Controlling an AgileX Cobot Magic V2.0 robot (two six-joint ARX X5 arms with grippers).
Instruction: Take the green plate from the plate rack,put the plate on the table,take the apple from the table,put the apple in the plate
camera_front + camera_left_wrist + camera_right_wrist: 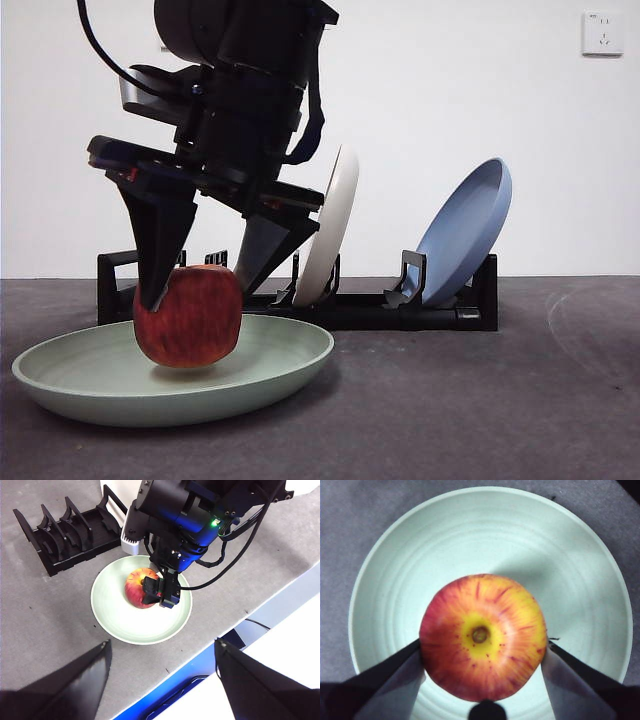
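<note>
Far left on the counter, the green plate lies flat, just in front of the plate rack. Over its middle hangs the apple, red with yellow streaks, clamped between the two black jaws of the right gripper, which comes down from above. The front view shows a thin shadowed gap under the fruit, so the apple looks just clear of the plate's floor; the right wrist view has it stem-dimple up, a jaw pressed to each side. Next along, the rack's left slots stand bare, then a cream-white plate on edge, then a blue plate leaning at the right end. The left gripper waits high off to the side, jaws spread wide and holding nothing, looking down on the scene.
</note>
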